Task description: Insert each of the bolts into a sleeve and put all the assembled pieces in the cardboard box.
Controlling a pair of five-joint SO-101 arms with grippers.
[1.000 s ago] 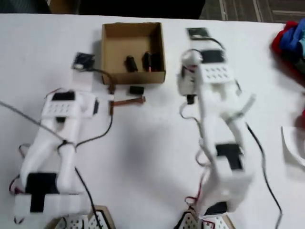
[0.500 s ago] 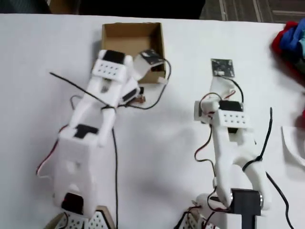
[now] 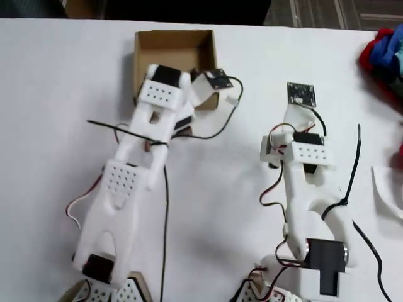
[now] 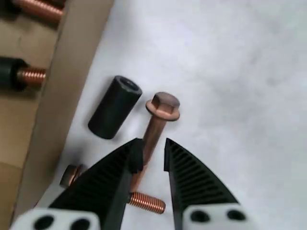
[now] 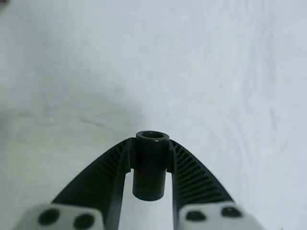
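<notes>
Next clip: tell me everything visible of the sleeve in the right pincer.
The sleeve is a short black cylinder, matte, plastic-looking, with a round open bore at its far end; no bolt shows in it. The right pincer is shut on it, a ribbed finger pressed to each side, its axis running along the fingers. Behind it lies the white table; whether it touches the table cannot be told.
</notes>
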